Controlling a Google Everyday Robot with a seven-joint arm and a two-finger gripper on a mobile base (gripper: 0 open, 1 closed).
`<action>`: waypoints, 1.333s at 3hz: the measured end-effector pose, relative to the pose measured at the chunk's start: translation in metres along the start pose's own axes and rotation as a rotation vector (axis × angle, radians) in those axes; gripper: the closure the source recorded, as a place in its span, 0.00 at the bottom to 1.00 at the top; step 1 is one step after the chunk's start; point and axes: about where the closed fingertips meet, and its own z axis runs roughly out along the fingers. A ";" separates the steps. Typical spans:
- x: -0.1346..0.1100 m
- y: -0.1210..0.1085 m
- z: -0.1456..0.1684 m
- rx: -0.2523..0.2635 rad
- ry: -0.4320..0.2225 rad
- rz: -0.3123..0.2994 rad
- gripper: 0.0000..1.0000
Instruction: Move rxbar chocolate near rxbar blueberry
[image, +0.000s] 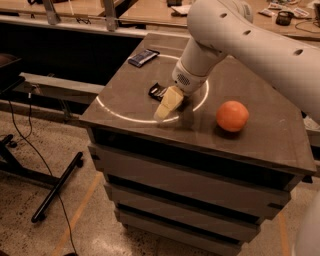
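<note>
The gripper (164, 111) was low over the table (260, 145), tilted down towards the near-left edge; I could not tell whether it was open or closed. The rxbar chocolate (157, 91) lay just beyond it, to its upper left, touching or partly hidden beneath it. Only one crimped end showed, so I could not confirm its long axis. The rxbar blueberry (143, 57) lay farther off in the same direction, well apart, its long axis slanting towards the far right. An orange (232, 116) sat to the gripper's right.
</note>
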 end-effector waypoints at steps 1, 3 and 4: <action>0.003 -0.006 0.019 -0.034 0.008 0.056 0.26; -0.004 -0.006 0.003 -0.040 0.007 0.060 0.89; -0.007 -0.006 -0.005 -0.040 0.007 0.060 1.00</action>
